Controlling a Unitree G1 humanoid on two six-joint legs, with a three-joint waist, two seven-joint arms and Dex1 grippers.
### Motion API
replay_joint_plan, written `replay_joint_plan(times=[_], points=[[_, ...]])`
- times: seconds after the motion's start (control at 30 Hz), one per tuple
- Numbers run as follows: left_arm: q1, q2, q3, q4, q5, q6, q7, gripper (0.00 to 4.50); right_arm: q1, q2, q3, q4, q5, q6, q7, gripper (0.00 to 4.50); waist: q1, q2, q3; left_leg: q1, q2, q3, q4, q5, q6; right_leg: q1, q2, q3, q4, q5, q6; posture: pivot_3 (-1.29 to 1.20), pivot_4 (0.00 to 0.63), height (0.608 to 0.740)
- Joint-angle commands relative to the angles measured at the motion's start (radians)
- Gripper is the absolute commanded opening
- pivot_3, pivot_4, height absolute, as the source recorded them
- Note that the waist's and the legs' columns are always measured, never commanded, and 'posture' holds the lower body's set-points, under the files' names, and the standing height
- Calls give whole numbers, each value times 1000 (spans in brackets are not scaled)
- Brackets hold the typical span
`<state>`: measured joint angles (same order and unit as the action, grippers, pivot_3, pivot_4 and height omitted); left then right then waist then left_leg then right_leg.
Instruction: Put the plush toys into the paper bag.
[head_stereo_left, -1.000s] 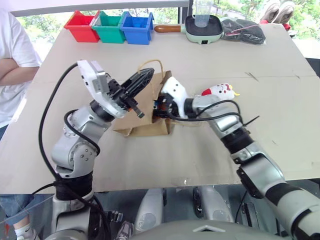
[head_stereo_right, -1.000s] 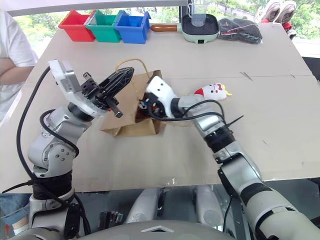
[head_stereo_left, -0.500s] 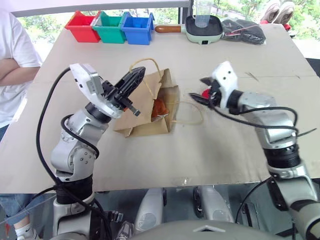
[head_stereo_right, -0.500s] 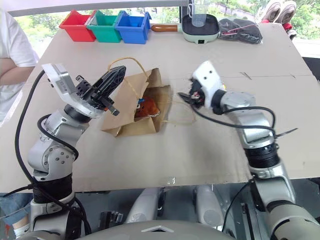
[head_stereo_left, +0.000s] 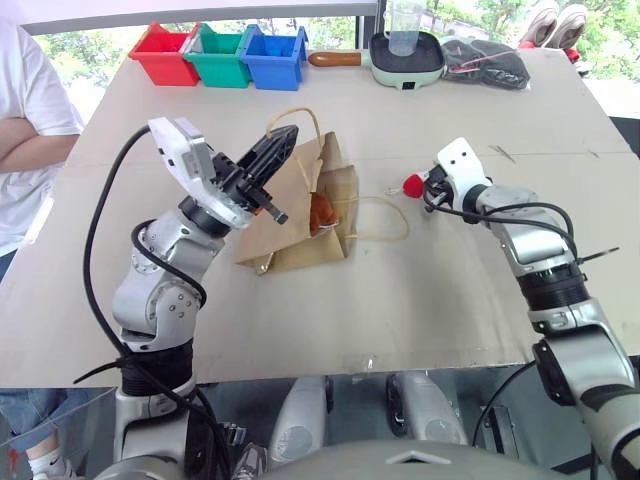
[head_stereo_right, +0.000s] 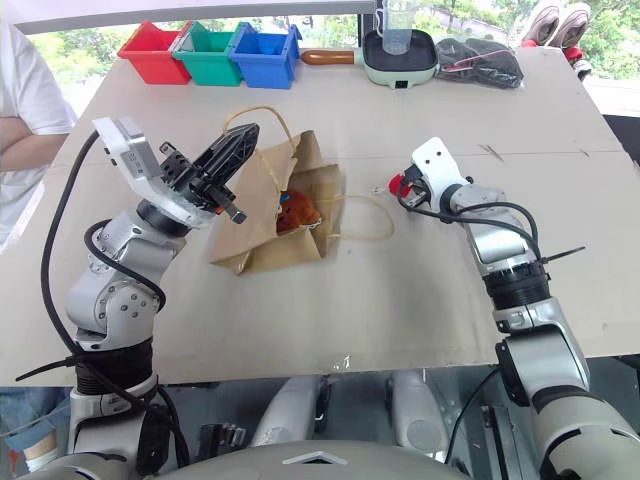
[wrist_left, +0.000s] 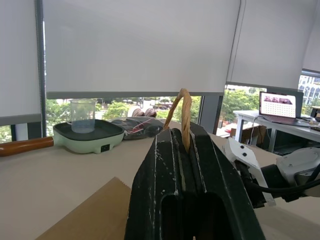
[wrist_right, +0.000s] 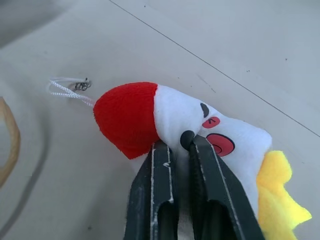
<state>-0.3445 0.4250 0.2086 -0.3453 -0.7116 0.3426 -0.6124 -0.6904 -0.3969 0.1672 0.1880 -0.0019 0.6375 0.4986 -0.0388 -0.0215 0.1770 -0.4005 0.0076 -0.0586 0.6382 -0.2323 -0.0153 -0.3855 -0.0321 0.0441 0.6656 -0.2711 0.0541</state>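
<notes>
The paper bag (head_stereo_left: 288, 228) lies on its side mid-table, its mouth facing right. Inside the mouth rests the brown plush toy (head_stereo_left: 322, 212). My left gripper (head_stereo_left: 283, 134) is raised over the bag's left side and shut on the upper cord handle (wrist_left: 184, 116), holding the mouth up. To the right of the bag, the white plush toy (wrist_right: 182, 114) with a red pointed end and yellow bits lies on the table. My right gripper (wrist_right: 180, 143) is shut on its white body, just behind the red end (head_stereo_left: 412, 185).
The bag's second handle (head_stereo_left: 388, 214) lies looped on the table between the bag and the white toy. Red, green and blue bins (head_stereo_left: 218, 53), a green pan with a beaker (head_stereo_left: 406, 55) and a dark cloth (head_stereo_left: 488, 62) line the far edge. A person in white (head_stereo_left: 25, 110) stands at the left.
My right gripper left the bag's mouth, swung right to the white toy and shut on it. The brown toy stayed in the bag. The left gripper kept hold of the handle.
</notes>
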Motion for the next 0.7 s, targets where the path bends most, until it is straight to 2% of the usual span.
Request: replay_joint_plan(times=[0.03, 0.17, 0.27, 0.4, 0.47, 0.63, 0.7], points=[[-1, 3, 20, -57, -31, -7, -2, 0, 36, -31, -23, -169, 60, -114, 103, 36, 0, 0, 0, 0, 0, 0, 0, 0, 0, 0, 0, 0, 0, 0, 0, 0, 150, 740], [-15, 10, 9, -43, -42, 0, -21, 0, 25, -44, 26, -317, 102, -189, 226, 36, -5, 2, 1, -1, 0, -1, -1, 0, 0, -1, 0, 1, -1, 0, 0, 0, 150, 740], [-41, 8, -13, -20, -36, 0, -44, 0, -33, -5, 106, -310, 92, -239, 288, 36, -5, 2, 1, -1, 1, -2, -1, 0, 0, -1, 1, 0, 0, 0, 0, 0, 150, 740], [-75, -10, -50, 22, -14, -19, -83, 0, -106, 66, 244, -148, 42, -390, 393, 36, -2, 1, 1, -1, 1, -1, -1, 0, 0, -1, 1, -1, -1, 0, 0, 0, 150, 740], [-87, -22, -70, 29, -9, -21, -94, 0, -152, 145, 273, 0, 17, -476, 378, 36, 2, 1, 1, -1, 0, -2, -1, 0, 0, -1, 0, -2, -1, 0, 0, 0, 150, 740], [-75, -41, -95, 35, 11, -30, -108, 0, -241, 248, 364, 421, -99, -788, 405, 36, -2, 1, 1, -1, -1, -1, 0, 0, 0, -1, -1, -1, -1, 0, 0, 0, 150, 740], [-54, -36, -85, 27, 12, -31, -109, 0, -242, 268, 335, 489, -61, -816, 464, 694, -4, 1, 1, 0, 0, -2, -1, 0, 0, -1, 0, -1, -1, 0, 0, 0, 150, 740]])
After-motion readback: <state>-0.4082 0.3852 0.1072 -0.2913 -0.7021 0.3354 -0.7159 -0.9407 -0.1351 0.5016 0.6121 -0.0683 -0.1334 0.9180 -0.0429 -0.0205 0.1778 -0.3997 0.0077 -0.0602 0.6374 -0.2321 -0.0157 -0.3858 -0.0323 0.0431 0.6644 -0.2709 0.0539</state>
